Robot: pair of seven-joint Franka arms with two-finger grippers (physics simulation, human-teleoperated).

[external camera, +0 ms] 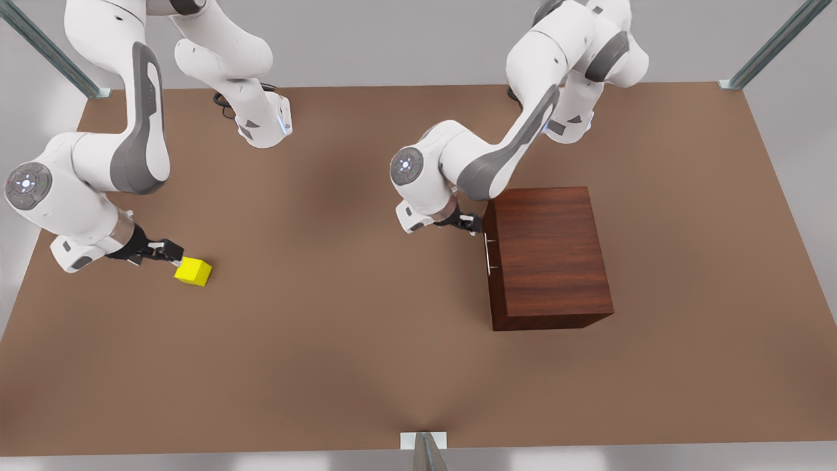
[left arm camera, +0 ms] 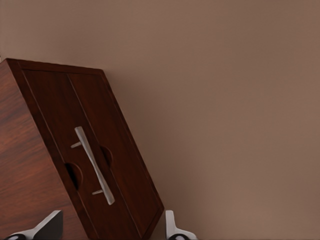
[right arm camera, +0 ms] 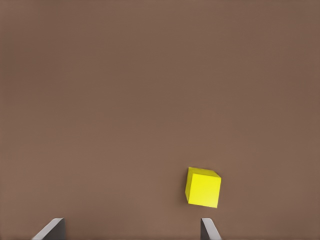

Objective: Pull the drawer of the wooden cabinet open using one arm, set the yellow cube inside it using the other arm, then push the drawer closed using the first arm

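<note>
The wooden cabinet stands on the table at the front view's right, its drawer shut flush, the silver bar handle across its front panel. My left gripper is open and hovers just in front of that panel, near the far end of the handle, touching nothing. The yellow cube rests on the table at the front view's left. Close beside it, my right gripper is open; the wrist view shows the cube just beyond one fingertip, outside the gap.
The brown table has wide free room between cube and cabinet. Both arm bases stand along the far edge, with a black cable by one. Metal frame posts rise at the table's corners and front edge.
</note>
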